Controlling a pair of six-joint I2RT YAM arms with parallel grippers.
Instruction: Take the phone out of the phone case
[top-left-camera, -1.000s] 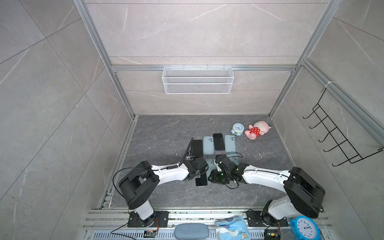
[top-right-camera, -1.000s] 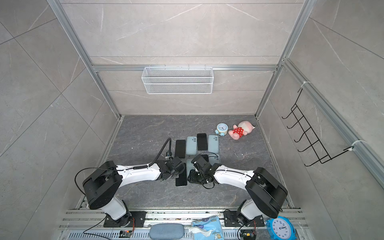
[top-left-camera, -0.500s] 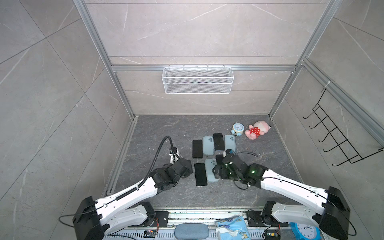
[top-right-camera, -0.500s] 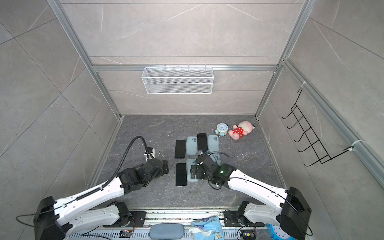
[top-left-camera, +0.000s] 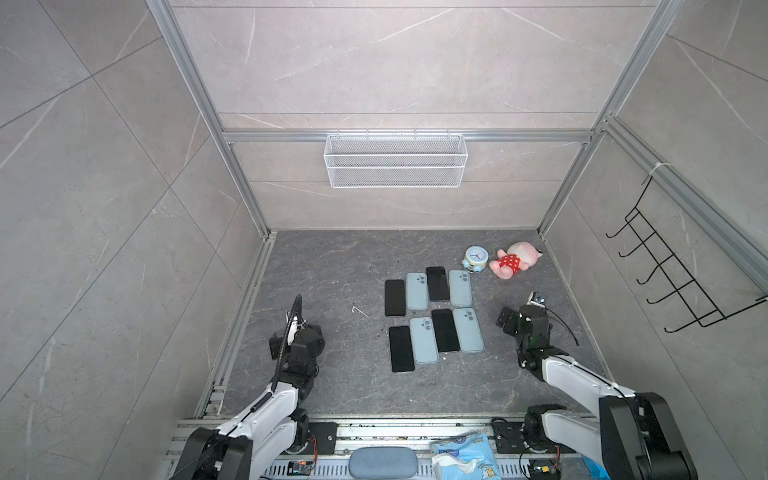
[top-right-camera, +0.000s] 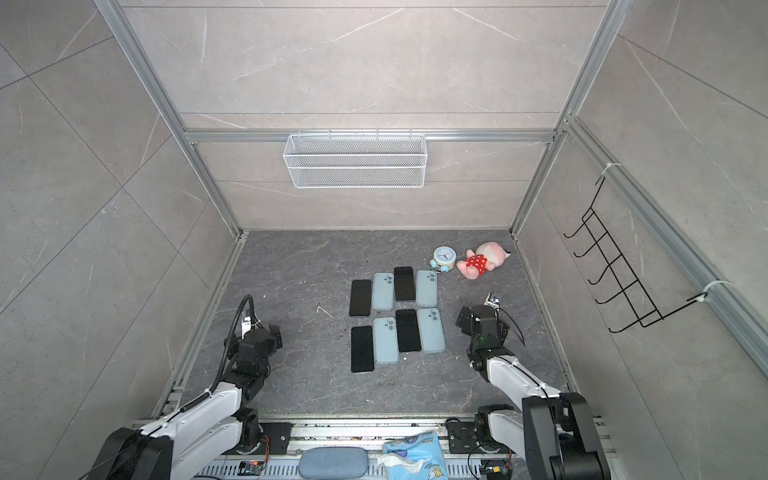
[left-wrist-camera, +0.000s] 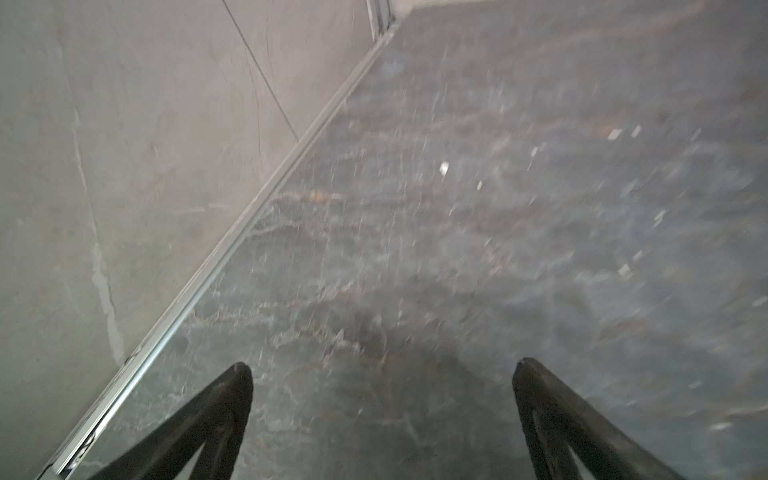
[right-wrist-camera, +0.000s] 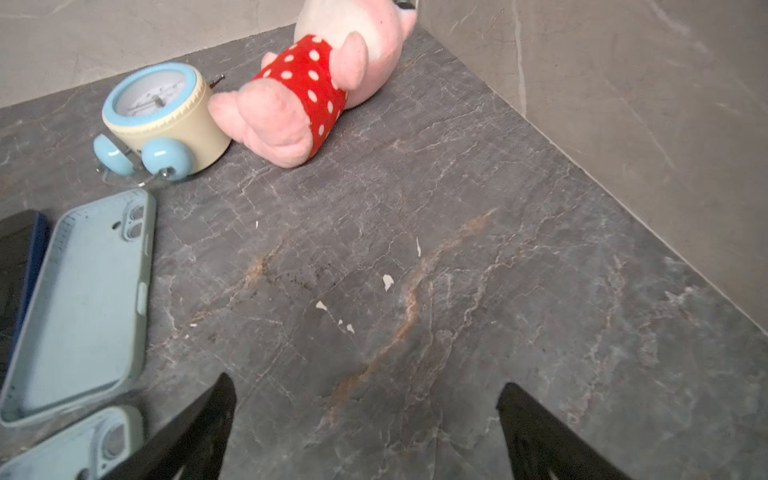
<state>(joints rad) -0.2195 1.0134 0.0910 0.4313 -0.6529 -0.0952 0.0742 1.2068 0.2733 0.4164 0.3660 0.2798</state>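
Back wall: pale stone-look tiles (top-left-camera: 395, 62), faintly veined in white, rise from the floor's far edge.
Side walls: the same large tiles stand left (top-left-camera: 104, 208) and right (top-left-camera: 706, 124), with slanting joints.
Floor: a dark grey marbled slab (top-left-camera: 332, 266) with pale veins, a rust streak (right-wrist-camera: 411, 303) and a few white flecks.
Frame: aluminium rails (top-left-camera: 407, 136) run up the corners and across the back wall.
Storage: a white wire basket (top-left-camera: 395, 154) hangs from the cross rail, and a black hook rack (top-left-camera: 675, 272) hangs on the right wall.
Light: even and soft.

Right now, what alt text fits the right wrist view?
The right arm's fingers stand open over bare grey floor, holding nothing. Beside them lies an empty light blue phone case; beyond it, an alarm clock and a pink plush toy.
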